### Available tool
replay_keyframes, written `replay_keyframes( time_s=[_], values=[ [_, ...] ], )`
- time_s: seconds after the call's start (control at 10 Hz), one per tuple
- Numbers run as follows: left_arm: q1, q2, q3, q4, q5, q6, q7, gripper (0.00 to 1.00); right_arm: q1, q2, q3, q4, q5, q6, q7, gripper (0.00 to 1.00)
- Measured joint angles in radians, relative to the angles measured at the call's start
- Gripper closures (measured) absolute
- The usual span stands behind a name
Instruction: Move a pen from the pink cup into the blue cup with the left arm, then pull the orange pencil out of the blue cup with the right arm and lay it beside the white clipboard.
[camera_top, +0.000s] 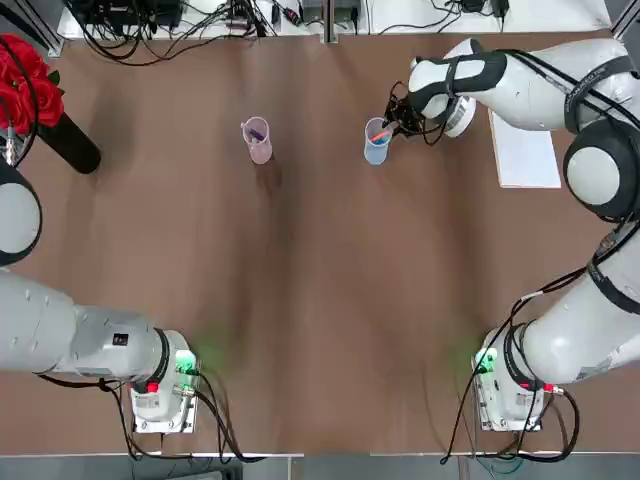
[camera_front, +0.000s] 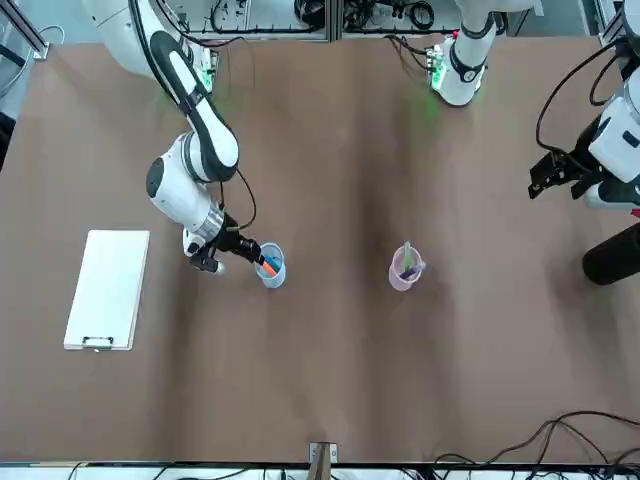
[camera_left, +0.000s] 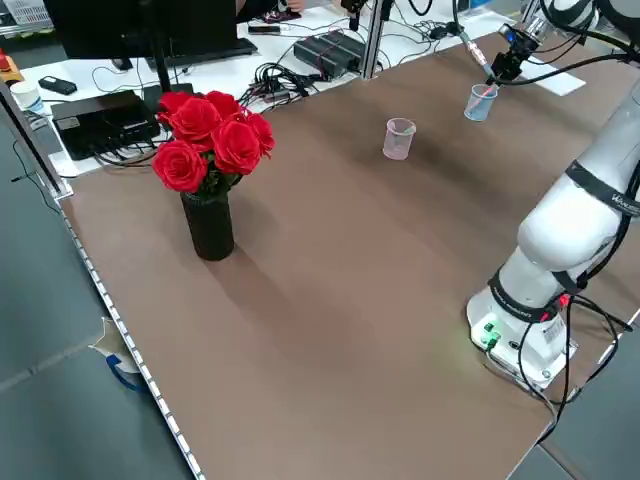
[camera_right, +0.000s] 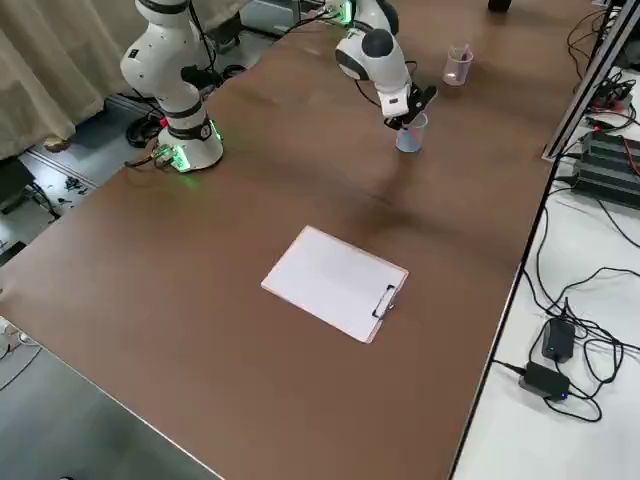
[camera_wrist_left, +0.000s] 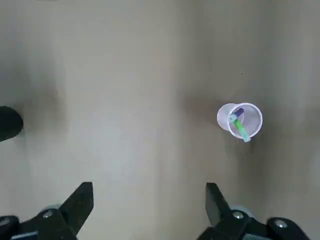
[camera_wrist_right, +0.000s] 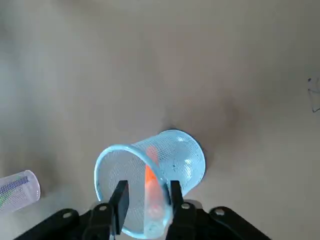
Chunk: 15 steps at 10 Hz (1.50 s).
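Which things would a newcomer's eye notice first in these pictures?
Probably the bunch of red roses in a black vase, on the robot's left side of the table. Next, the right gripper at the mouth of the blue cup, around the orange pencil. The white clipboard lies at the robot's right.
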<state>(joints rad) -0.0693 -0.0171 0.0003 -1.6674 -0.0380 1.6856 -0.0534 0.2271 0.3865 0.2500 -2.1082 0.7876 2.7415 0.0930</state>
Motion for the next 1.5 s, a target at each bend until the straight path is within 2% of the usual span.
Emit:
replay_keyframes(
  time_s=[0.2, 0.8, 1.5],
  values=[
    [0.000, 0.000, -0.002, -0.004, 0.000, 0.000, -0.004, 0.01, -0.001, 0.000, -0.001, 0.000, 0.000, -0.003, 0.000, 0.63],
    [0.000, 0.000, -0.006, -0.010, 0.000, 0.000, -0.010, 0.01, -0.011, -0.011, -0.006, 0.000, 0.000, -0.030, -0.001, 0.63],
    [0.000, 0.000, -0.008, -0.010, 0.000, 0.000, -0.016, 0.00, -0.012, -0.012, -0.006, -0.002, 0.000, -0.032, -0.003, 0.73]
  ],
)
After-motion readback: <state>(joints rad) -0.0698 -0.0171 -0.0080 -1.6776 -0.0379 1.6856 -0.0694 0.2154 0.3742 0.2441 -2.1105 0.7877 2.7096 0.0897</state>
